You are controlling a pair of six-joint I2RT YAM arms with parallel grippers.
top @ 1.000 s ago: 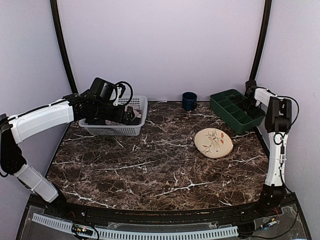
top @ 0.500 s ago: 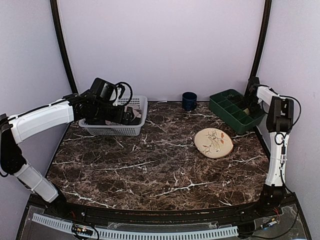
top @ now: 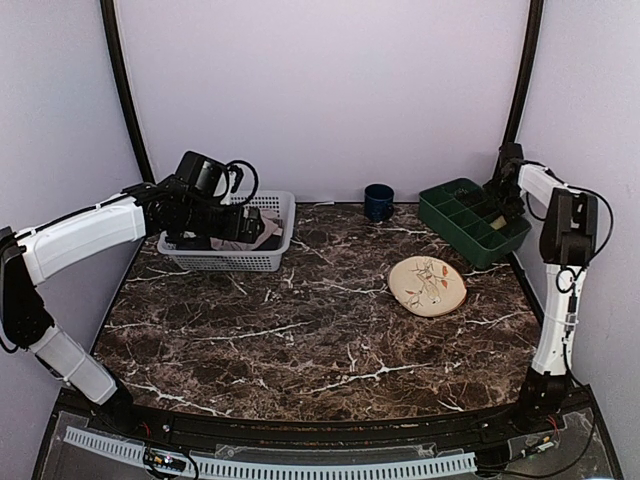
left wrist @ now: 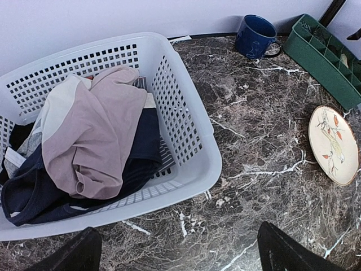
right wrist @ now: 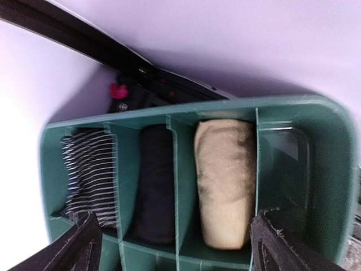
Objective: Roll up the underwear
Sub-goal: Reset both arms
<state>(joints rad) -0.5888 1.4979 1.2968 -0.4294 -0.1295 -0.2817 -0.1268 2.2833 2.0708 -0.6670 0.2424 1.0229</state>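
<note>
Right fingers (right wrist: 79,248) wide and empty, khaki-cream rolled cloth underwear (right wrist: 224,180) ahead between them in the green plastic tray (right wrist: 333,186), left fingers (left wrist: 67,257) open, empty too; brush it backing out and it could unroll!

Top cam: fixed, high behind my bases, facing forward and down, far enough to take in the whole marble table (top: 300,330). Left wrist cam: steep look down, near the white basket (left wrist: 192,169) at 10 o'clock; plate (left wrist: 334,144), mug (left wrist: 255,35) in frame. Right wrist cam: very close over green organiser (right wrist: 316,169) at 2 o'clock. All three views share that organiser
</note>
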